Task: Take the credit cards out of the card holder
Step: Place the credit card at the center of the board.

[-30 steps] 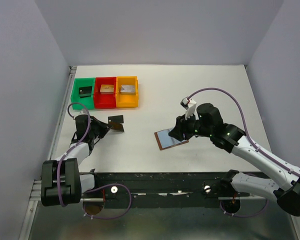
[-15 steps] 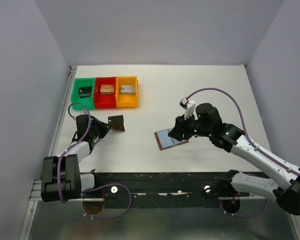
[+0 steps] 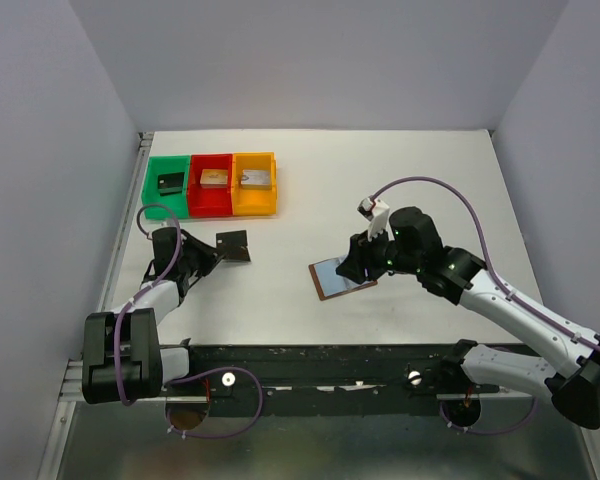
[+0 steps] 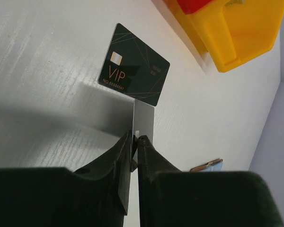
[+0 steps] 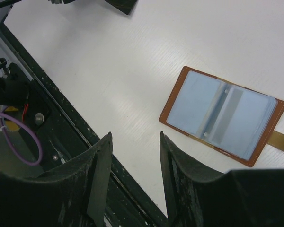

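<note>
From above, at the left of the worktop [image 3: 310,190], you see the left arm [image 3: 165,285] reaching low toward the black card [image 3: 234,244]. This card sits just near of the row formed by the green bin [image 3: 166,209], red bin [image 3: 211,208] and orange bin [image 3: 255,207]. On the right side, the right arm [image 3: 460,280] holds the right jaws over the far right corner of the card holder [image 3: 335,280], which lies open and flat with its pale lining up. At the left wrist, the left jaws stand close together with the near end of a grey card [image 4: 144,120] edge-on between their tips. You cannot tell whether they press it or merely flank it. The grey card's far end reaches the near edge of the black card, which shows its face with VIP in gold lettering. The orange bin sits beyond it, and a corner of the card holder peeks in at the right. At the right wrist, the right jaws are apart with nothing between them, above bare worktop. The open card holder lies past their tips, not touching them, and its tan strap [image 5: 281,139] sticks out from one short side.
</note>
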